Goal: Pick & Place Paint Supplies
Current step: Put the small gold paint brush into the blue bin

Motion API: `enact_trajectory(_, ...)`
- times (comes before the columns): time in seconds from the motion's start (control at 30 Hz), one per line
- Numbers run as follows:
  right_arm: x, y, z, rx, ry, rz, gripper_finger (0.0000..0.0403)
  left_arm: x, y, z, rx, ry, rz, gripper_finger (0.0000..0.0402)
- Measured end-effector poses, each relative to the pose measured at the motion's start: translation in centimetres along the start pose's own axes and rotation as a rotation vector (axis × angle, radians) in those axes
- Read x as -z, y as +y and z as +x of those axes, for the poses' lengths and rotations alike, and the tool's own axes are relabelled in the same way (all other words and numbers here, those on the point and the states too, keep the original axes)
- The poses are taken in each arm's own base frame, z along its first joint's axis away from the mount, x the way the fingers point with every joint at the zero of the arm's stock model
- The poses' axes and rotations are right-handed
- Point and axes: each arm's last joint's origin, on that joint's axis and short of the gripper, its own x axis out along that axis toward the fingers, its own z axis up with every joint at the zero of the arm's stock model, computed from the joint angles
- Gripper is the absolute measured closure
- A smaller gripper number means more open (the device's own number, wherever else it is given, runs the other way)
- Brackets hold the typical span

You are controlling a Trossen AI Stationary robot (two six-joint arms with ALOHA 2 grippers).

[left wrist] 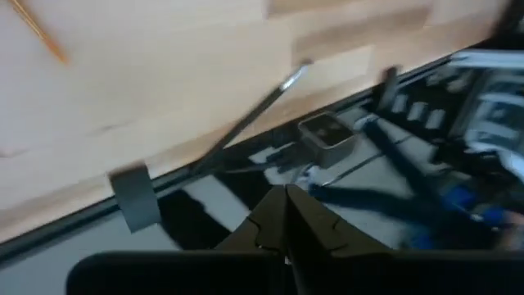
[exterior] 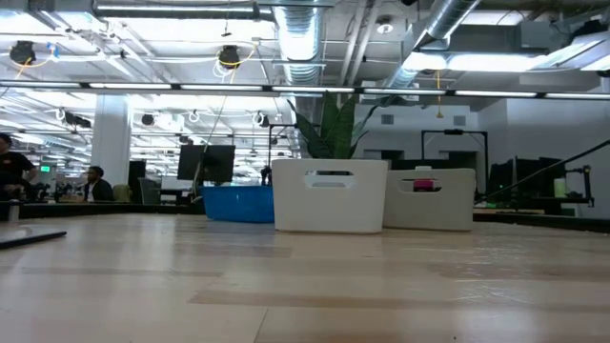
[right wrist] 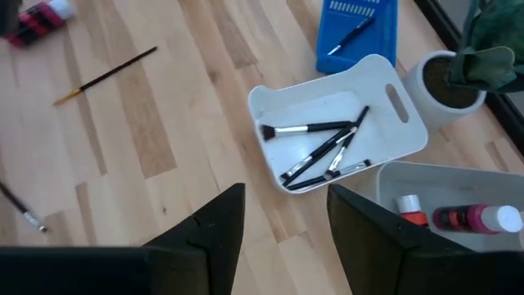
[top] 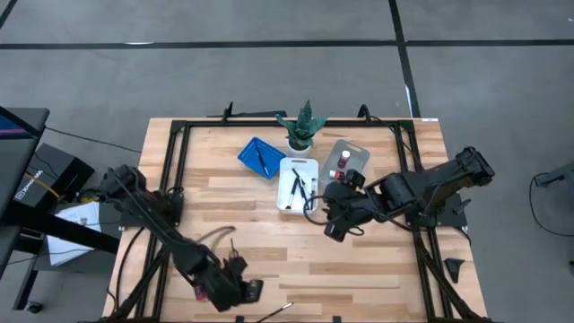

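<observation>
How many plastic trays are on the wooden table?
3. The blue slotted plastic tray lies at the table's back beside the potted plant, the white handled plastic tray sits centrally holding brushes, and the grey plastic tray beside it holds bottles.

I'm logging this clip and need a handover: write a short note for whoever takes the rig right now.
Left tool: shut, empty, at the table's near edge by a loose brush.
Right tool: open, empty, over the table beside the white tray.
Done: several brushes in the white tray, one brush in the blue tray, bottles in the grey tray.
Left: orange-tipped brush, another brush and a red bottle lie on the table.
</observation>
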Motion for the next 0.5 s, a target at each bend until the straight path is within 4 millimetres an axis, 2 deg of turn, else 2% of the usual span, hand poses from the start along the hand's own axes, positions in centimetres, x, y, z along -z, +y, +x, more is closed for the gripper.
enact_trajectory(0.13,0.3,0.4,-0.3,-0.012,0.000,-0.015,0.0233,0.0,0.1,3.0,-0.128,-0.004,-0.020,0.0400)
enact_trajectory(0.23,0.5,0.7,-0.4,-0.024,0.004,-0.027,0.0233,-0.6,-0.2,3.9,-0.162,-0.026,-0.039,0.0400)
enact_trajectory(0.37,0.9,1.2,-0.7,-0.052,0.018,-0.055,0.0233,-2.0,-0.1,3.8,-0.255,-0.083,-0.057,0.0400)
enact_trajectory(0.5,1.3,1.6,-1.0,-0.079,0.034,-0.087,0.0233,-3.1,0.6,2.5,-0.406,-0.115,-0.070,0.0400)
